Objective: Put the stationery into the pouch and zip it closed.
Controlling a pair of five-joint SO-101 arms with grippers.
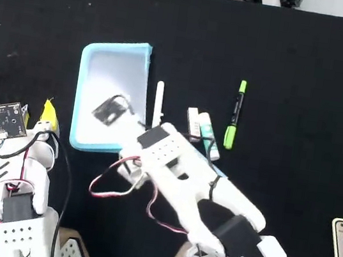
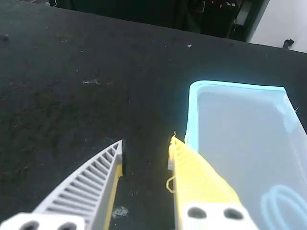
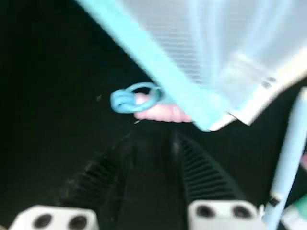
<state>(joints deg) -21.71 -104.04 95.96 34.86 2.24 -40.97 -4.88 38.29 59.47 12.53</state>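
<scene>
Hovering just short of the zipper pull (image 3: 136, 98), the right tool (image 3: 153, 139) has its two dark fingers parted a little and nothing between them. The blue ring of the pull, with a pink tab under it, lies right ahead of the tips at the near corner of the pouch (image 1: 111, 81).

Over on the other side, the left tool (image 2: 146, 143) hangs well above the bench (image 1: 309, 71), jaws apart and empty, its yellow finger just beside the pouch's edge.

Now the score. The pouch lies flat on the bench, and I cannot tell whether its zip is open or shut. The dark shape over its face is the right arm's own camera board.

The stationery, though, is plainly outside. A white pen (image 1: 158, 101) lies just beside the pouch's long edge. A small white block (image 1: 192, 117) and a teal-and-white stick (image 1: 209, 139) sit together partly under the right arm, and a green highlighter (image 1: 233, 115) lies a bit farther out.

So by my reckoning this is early going: every item is left to load, then the zip to close. The pull looks like the business at hand.
</scene>
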